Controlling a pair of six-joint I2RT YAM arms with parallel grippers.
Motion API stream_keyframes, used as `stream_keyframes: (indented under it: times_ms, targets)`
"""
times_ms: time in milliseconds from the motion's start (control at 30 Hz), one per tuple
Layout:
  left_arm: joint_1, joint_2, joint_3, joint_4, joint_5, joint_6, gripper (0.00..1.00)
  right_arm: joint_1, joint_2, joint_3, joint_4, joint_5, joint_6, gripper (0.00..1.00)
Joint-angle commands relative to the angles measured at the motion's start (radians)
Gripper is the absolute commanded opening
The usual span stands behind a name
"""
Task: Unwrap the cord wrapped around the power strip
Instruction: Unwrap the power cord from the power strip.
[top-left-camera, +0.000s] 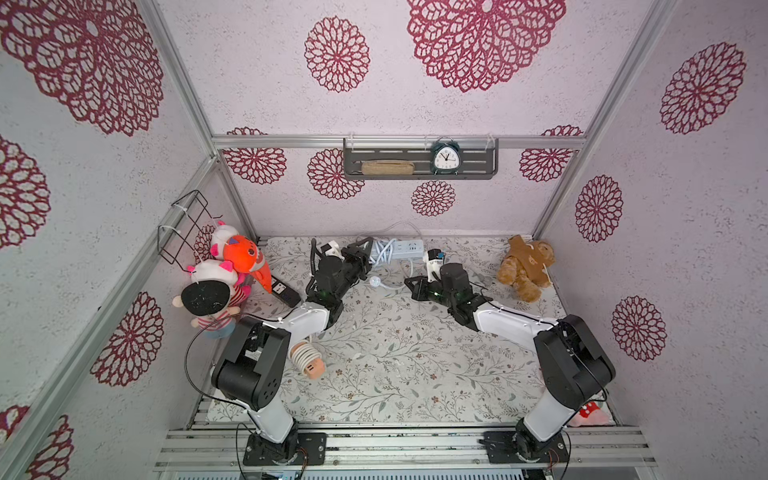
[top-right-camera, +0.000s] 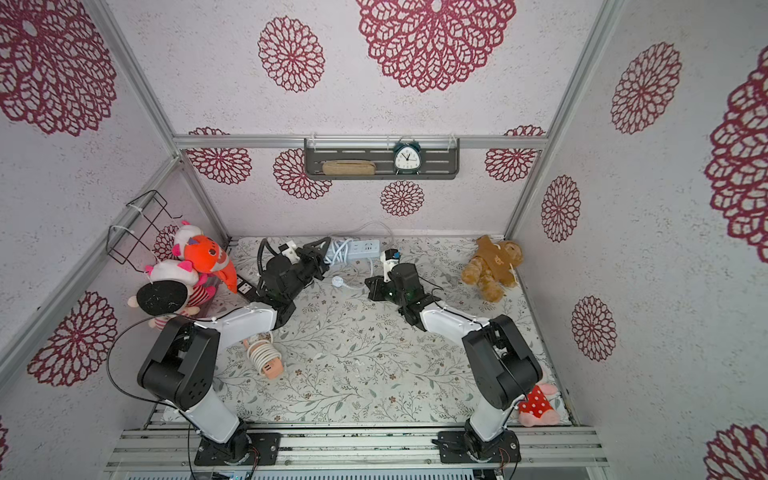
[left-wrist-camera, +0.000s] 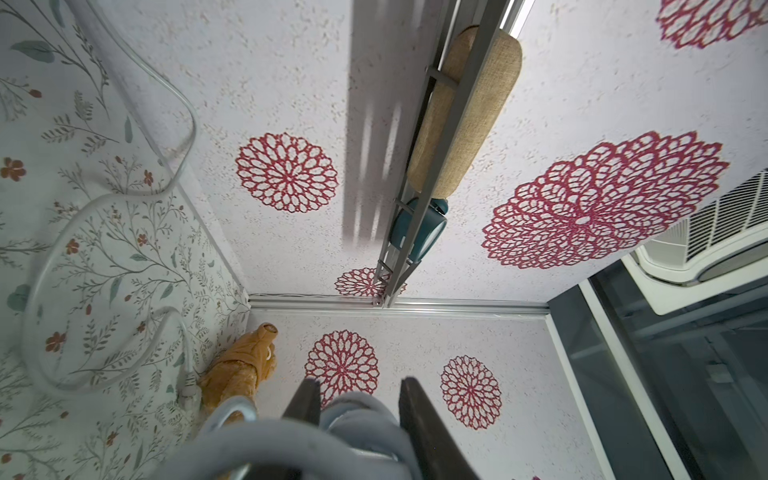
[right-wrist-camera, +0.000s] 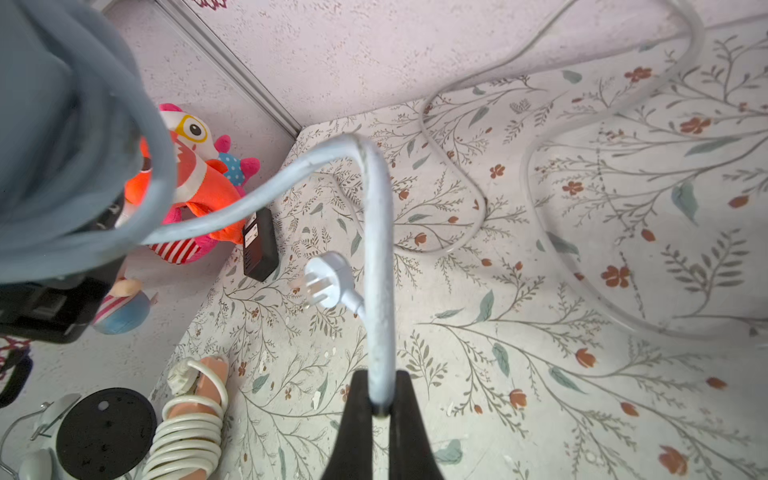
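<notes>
The white power strip (top-left-camera: 402, 248) is held up above the mat, and its cord (top-left-camera: 381, 252) is still coiled round its left end. My left gripper (top-left-camera: 368, 249) is shut on that coiled end; in the left wrist view grey loops (left-wrist-camera: 357, 415) fill the gap between its fingers (left-wrist-camera: 305, 403). My right gripper (right-wrist-camera: 380, 376) is shut on a free stretch of the cord (right-wrist-camera: 376, 249), in front of the strip in a top view (top-left-camera: 409, 284). The white plug (right-wrist-camera: 328, 282) hangs in the air between the arms. Loose, blurred cord loops (right-wrist-camera: 582, 208) trail by the back wall.
A pink strip wound with white cord (top-left-camera: 306, 359) lies by the left arm's base. A black power strip (top-left-camera: 284, 289) and plush toys (top-left-camera: 232, 257) crowd the left wall. A brown teddy (top-left-camera: 525, 266) sits at the right. A shelf (top-left-camera: 419, 176) with a clock hangs on the back wall.
</notes>
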Motion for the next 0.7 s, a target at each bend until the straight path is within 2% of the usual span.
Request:
stream_keyframes:
  times_ms: [0,167,400,667]
  targets:
    - [0.016,0.018,-0.01,0.266,-0.019,-0.16,0.0,0.0,0.003,-0.002,-0.079,0.052,-0.087,0.0]
    - [0.034,0.015,-0.017,0.244,-0.031,-0.183,0.0,0.0,0.026,0.004,-0.206,0.113,-0.182,0.0]
    - [0.129,-0.085,-0.085,0.15,-0.059,-0.168,0.0,-0.001,0.019,0.018,-0.423,0.187,-0.319,0.0]
    - [0.182,-0.106,-0.122,0.182,-0.061,-0.222,0.0,-0.001,0.032,-0.002,-0.519,0.225,-0.404,0.0]
